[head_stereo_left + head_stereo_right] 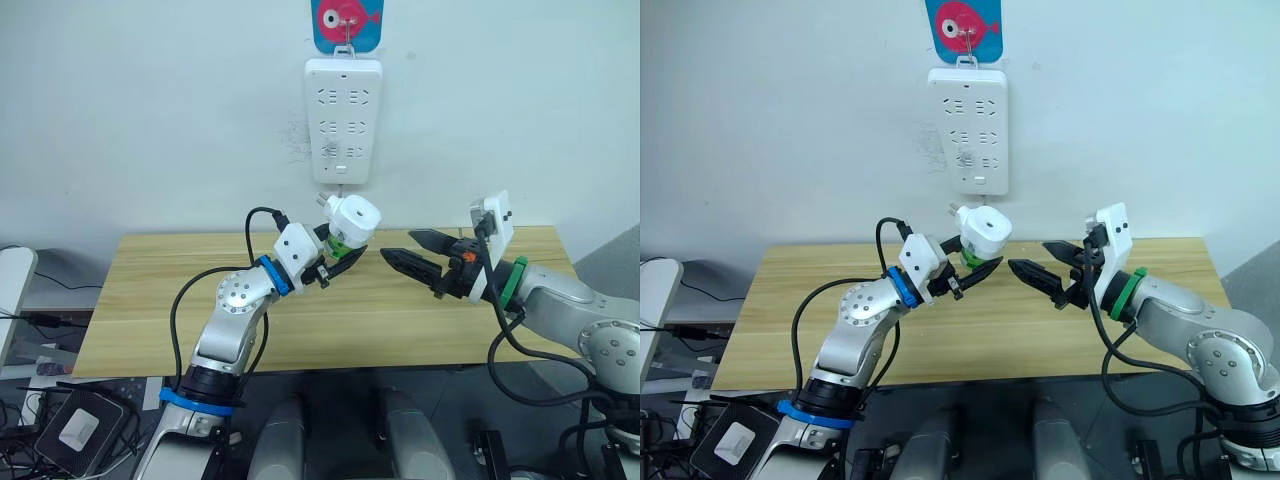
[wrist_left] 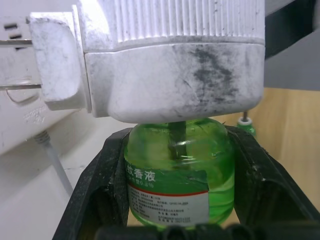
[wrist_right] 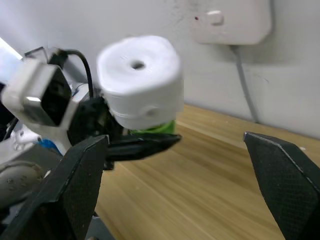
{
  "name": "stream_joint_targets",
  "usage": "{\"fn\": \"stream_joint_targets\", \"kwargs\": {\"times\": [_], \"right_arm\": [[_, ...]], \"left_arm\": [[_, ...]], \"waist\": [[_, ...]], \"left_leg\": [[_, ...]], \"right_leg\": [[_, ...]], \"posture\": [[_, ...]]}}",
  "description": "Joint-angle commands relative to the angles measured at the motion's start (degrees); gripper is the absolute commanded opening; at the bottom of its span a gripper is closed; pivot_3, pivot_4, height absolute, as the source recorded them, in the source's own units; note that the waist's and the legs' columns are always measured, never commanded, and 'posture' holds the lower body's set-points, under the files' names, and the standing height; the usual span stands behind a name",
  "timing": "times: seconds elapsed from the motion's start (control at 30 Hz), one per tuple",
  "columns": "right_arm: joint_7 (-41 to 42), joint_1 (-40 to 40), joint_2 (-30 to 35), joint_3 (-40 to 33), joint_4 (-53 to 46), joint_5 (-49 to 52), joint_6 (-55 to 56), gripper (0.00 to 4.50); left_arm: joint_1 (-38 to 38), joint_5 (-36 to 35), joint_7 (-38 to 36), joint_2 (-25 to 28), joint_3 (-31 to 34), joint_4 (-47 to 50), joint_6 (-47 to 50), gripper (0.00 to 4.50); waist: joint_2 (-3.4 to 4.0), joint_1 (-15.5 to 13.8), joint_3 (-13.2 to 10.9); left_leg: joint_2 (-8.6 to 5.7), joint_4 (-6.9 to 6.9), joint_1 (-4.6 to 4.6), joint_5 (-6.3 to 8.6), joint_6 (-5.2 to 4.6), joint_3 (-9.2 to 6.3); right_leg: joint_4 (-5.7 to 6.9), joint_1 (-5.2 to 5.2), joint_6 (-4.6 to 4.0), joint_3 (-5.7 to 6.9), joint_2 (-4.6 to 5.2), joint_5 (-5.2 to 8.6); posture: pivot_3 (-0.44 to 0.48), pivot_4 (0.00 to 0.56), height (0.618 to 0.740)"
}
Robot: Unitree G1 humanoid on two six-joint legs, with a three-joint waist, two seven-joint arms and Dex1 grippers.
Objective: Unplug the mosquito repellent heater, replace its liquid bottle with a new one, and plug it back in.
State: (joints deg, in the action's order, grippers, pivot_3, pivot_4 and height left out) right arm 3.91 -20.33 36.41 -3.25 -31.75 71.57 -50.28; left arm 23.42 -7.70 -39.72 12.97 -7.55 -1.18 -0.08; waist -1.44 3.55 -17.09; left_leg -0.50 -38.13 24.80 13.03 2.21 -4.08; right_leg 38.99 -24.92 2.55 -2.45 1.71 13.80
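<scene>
The white mosquito repellent heater (image 1: pixel 353 217) hangs in the air above the table, just below the wall power strip (image 1: pixel 343 120). It is unplugged, and its bare plug prongs (image 2: pixel 15 65) point toward the strip. A green liquid bottle (image 2: pixel 177 170) is seated in its underside. My left gripper (image 1: pixel 342 250) is shut on that bottle, one black finger (image 2: pixel 97 190) on each side. My right gripper (image 1: pixel 397 243) hovers open a short way to the right of the heater, pointing at it, with nothing between its fingers (image 3: pixel 75 185).
The wooden table (image 1: pixel 400 320) lies under both arms. The white power strip hangs on the wall from a blue and red fish-shaped hook (image 1: pixel 346 22), its cable (image 3: pixel 245 80) running down behind the table. Boxes and cables lie on the floor at the left (image 1: pixel 75 425).
</scene>
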Motion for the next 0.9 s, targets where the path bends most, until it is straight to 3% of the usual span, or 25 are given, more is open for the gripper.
{"fn": "stream_joint_targets", "kwargs": {"times": [0.03,0.37,0.8,0.9], "right_arm": [[-3.6,-2.8,-4.6,-0.3,-2.2,-1.1,2.8,4.5],[-0.1,-5.0,-7.0,1.4,-1.5,-6.2,2.2,4.5],[1.4,-6.3,-10.3,1.2,0.3,-5.6,0.6,4.5],[1.4,-6.9,-11.1,1.1,0.4,-5.5,0.5,3.86]], "left_arm": [[1.5,-6.4,1.6,-4.8,0.0,3.7,5.4,2.26],[-0.2,-18.7,-2.8,-3.3,0.2,13.2,21.4,2.26],[-0.1,-19.9,-3.0,-1.8,-0.3,14.6,23.5,2.26],[-0.5,-19.2,-3.2,-1.6,-0.9,14.8,22.9,2.26]], "waist": [[0.0,0.0,0.0],[0.03,1.4,0.0],[0.03,1.4,0.0],[0.03,1.4,0.0]], "left_leg": [[0.01,-0.01,0.0,0.0,0.0,-0.01],[0.15,0.06,-0.01,0.0,0.0,-0.07],[0.17,0.06,-0.01,0.0,0.0,-0.07],[0.16,0.06,-0.01,0.0,0.0,-0.07]], "right_leg": [[0.02,-0.01,0.0,0.0,-0.02,0.0],[0.0,-0.02,-0.01,-0.02,-0.25,0.01],[-0.01,-0.01,-0.01,-0.04,-0.29,0.01],[-0.01,-0.01,-0.01,-0.04,-0.29,0.01]], "posture": [[-0.176,0.251,0.74],[-0.177,0.252,0.74],[-0.177,0.252,0.74],[-0.16,0.257,0.74]]}}
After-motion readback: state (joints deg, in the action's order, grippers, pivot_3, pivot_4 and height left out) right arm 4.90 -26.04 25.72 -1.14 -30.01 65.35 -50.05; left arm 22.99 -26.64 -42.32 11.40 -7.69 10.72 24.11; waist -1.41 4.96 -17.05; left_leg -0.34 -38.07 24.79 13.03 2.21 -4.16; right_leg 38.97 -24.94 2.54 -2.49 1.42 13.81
